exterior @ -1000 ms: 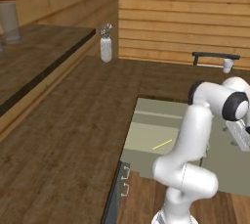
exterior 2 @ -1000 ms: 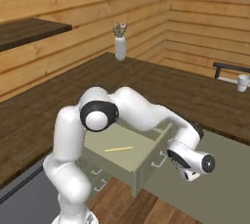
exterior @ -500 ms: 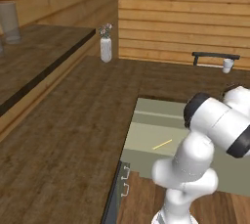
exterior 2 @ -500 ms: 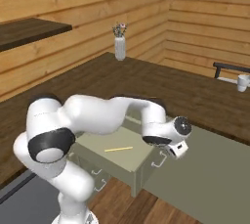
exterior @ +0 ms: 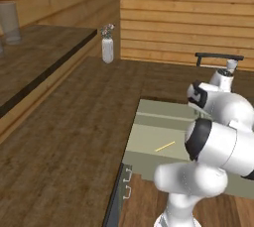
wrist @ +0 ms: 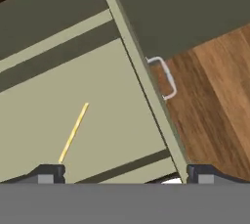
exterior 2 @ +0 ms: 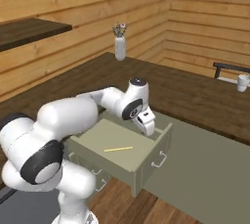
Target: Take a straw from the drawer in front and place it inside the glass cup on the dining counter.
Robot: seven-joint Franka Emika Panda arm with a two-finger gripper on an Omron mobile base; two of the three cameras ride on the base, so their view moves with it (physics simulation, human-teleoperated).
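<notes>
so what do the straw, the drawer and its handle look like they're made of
Straw: thin pale yellow stick, matte; plastic or paper, can't tell. Drawer: flat sage-green panels with no grain, probably painted wood. Handle: thin pale grey bent bar, looks like metal.

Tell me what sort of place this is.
Most likely a rendered kitchen with wood-plank walls: a sage-green drawer pulled open with a straw in it, a dark wood dining counter, and a white flower vase standing on it.

White flower vase (exterior: 107, 48) on dark wood top, tall clear glass (exterior: 10, 22) on upper shelf, plank walls
</notes>
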